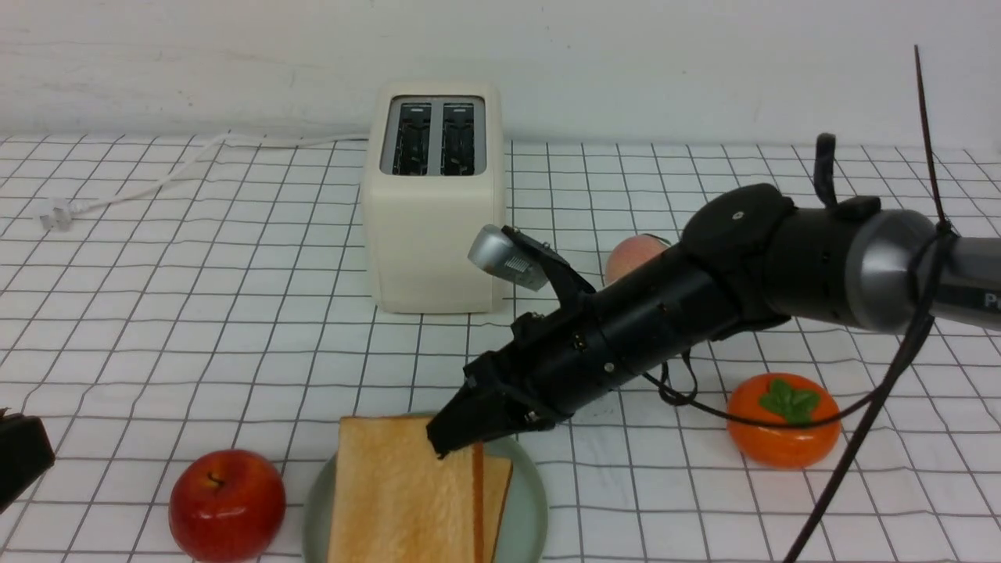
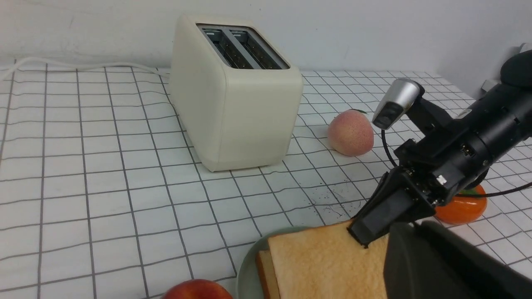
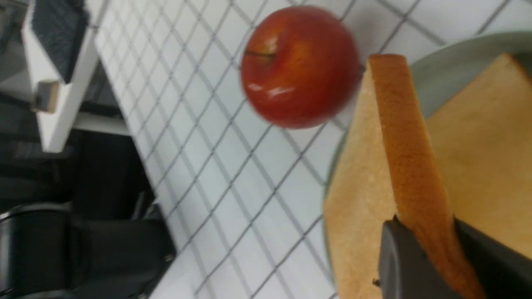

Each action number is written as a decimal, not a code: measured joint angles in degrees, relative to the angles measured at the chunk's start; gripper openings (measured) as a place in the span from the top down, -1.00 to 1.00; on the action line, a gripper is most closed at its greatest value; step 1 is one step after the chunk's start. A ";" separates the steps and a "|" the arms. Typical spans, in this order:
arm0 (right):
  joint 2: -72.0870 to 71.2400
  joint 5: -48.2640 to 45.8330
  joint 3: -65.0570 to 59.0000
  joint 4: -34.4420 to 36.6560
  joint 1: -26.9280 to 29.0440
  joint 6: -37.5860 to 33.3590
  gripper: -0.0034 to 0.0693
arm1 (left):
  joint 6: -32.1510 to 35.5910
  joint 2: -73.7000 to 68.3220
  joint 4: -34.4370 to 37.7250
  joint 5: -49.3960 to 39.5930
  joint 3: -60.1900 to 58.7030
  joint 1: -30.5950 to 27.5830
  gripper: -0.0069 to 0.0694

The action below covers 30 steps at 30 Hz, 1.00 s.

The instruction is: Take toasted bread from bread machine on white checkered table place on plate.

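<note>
Nearest the lens, the toasted bread (image 1: 399, 493) is found directly under the right fingers (image 3: 409, 265), over the plate (image 1: 532, 500) on the desk (image 1: 195, 313). The first slice (image 3: 490, 158) is already laid flat on the plate. The second slice (image 3: 399, 137) is clamped by its crust edge between the right fingers and is held tilted, probably so that it can be lowered onto the first without sliding off. Beyond these fingers the bread machine (image 1: 434, 227) is seen with both slots empty. The left fingers (image 2: 436, 265) are closed together, off to the side, so that the way is left free.
</note>
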State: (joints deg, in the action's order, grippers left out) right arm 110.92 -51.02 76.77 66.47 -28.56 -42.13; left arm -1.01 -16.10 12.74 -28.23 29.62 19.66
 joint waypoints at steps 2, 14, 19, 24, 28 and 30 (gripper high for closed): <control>0.00 1.87 0.00 -1.51 0.00 -0.06 0.41 | 0.00 0.00 0.00 0.00 0.00 0.00 0.83; -1.65 0.52 5.19 -13.59 5.29 5.23 -0.40 | 0.00 0.00 0.00 0.96 0.00 0.00 0.83; -8.52 -9.25 9.59 -23.71 8.35 16.34 -0.15 | 0.00 -0.74 0.00 2.11 0.00 0.00 0.82; -23.06 -18.80 9.78 -38.72 8.59 26.66 0.55 | -0.05 -2.05 0.00 3.70 0.00 0.00 0.81; -31.28 -19.63 7.38 -44.09 8.31 30.02 0.88 | -0.22 -0.05 0.25 3.90 0.00 0.00 0.81; -37.93 -19.93 3.79 -47.60 8.25 31.38 0.95 | -0.22 3.12 0.38 3.45 0.00 0.00 0.81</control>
State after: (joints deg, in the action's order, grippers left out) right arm 72.99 -70.95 80.56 18.87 -20.32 -10.76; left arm -1.23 -12.98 13.12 -24.78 29.62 19.66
